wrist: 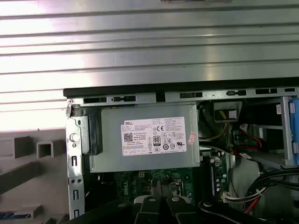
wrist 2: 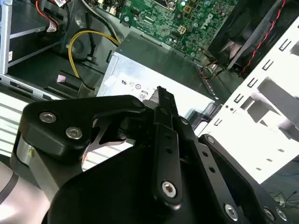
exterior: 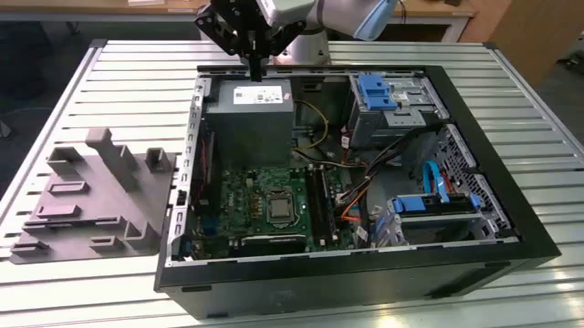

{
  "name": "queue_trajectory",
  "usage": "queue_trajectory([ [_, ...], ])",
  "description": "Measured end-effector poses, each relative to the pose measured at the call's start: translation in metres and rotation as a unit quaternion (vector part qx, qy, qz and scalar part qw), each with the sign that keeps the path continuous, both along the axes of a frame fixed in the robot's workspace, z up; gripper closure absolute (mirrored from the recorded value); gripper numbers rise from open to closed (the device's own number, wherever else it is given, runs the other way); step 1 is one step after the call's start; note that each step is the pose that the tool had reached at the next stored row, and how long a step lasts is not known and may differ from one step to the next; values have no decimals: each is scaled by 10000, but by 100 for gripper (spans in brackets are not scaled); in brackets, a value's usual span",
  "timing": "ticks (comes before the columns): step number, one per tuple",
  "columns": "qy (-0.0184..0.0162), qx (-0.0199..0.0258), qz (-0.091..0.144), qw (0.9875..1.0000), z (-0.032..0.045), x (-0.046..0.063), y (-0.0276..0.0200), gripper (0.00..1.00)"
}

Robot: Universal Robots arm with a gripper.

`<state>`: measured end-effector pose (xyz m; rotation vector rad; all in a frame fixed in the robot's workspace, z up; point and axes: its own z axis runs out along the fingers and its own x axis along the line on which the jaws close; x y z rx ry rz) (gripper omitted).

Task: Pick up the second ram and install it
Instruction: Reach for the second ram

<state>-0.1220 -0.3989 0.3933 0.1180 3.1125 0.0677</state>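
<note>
While hovering with the claw (exterior: 254, 72) pinched together on nothing, hanging above the rear edge of the power supply (exterior: 248, 123). Leaving the second ram (wrist: 14, 215), seemingly the blue strip on the grey fixture (exterior: 100, 205), well off to the claw's side. Probably calling for opening wide, squaring up along the strip, gripping both long edges evenly.

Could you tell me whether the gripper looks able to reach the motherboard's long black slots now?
Probably yes: the gripper hovers over the power supply, the case is open, and nothing covers the slots.
</note>
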Motion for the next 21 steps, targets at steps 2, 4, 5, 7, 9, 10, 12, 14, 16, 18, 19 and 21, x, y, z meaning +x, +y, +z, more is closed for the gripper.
queue_trajectory([
  [2,0,0,0,10000,0,0,0,89],
  [4,0,0,0,10000,0,0,0,89],
  [5,0,0,0,10000,0,0,0,89],
  [7,0,0,0,10000,0,0,0,89],
  [9,0,0,0,10000,0,0,0,89],
  [10,0,0,0,10000,0,0,0,89],
  [12,0,0,-1,10000,0,-11,0,89],
  [14,0,1,0,10000,0,-28,0,89],
  [16,0,1,0,10000,0,-52,0,89],
  [18,0,1,0,10000,-1,-77,0,89],
  [19,0,1,0,10000,0,-89,0,89],
  [21,0,1,0,10000,-1,-112,0,89],
])
